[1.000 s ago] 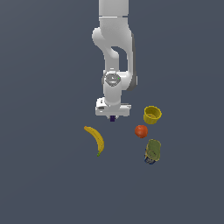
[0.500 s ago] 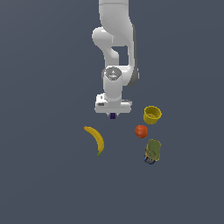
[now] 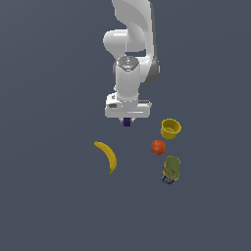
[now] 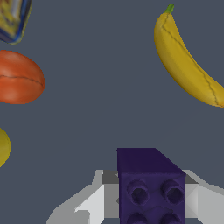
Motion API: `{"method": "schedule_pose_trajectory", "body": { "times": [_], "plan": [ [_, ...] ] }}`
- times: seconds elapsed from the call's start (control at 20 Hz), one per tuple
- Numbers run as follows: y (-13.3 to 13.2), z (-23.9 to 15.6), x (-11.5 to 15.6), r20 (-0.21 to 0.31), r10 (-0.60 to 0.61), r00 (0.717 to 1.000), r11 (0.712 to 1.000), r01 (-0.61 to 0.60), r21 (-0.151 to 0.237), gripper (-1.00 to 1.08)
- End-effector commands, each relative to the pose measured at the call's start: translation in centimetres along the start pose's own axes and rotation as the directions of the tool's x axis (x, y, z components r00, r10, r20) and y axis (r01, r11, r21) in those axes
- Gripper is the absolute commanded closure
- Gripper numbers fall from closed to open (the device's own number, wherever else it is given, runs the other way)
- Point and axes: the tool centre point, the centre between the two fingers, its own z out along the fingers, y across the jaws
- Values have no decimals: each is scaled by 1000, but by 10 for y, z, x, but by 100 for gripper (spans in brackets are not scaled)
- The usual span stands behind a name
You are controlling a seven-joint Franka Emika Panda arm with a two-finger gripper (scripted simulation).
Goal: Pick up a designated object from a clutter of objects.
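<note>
Your gripper (image 3: 127, 120), clamped on the tiny purple block (image 4: 151, 186), has risen since a second ago, carrying it above the worktop (image 3: 59, 196), with the banana (image 3: 108, 156) at its seven o'clock.

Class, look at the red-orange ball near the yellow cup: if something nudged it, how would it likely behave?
The ball looks round with no flat side, so it would probably roll. It sits apart from the cup and can with gaps between, so a nudge might send it into either. Its surface looks smooth, so fingers may slip on it.
</note>
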Motion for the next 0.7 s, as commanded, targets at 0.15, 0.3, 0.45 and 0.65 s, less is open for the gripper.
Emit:
{"method": "schedule_pose_trajectory", "body": {
  "times": [0.15,0.3,0.45,0.65],
  "plan": [
    [-2,-48,3,0,0,1000,1000,0,-1,108],
    [-3,-74,5,0,0,1000,1000,0,-1,108],
    [-5,-100,8,0,0,1000,1000,0,-1,108],
    [-7,-136,11,0,0,1000,1000,0,-1,108]
  ]
}}
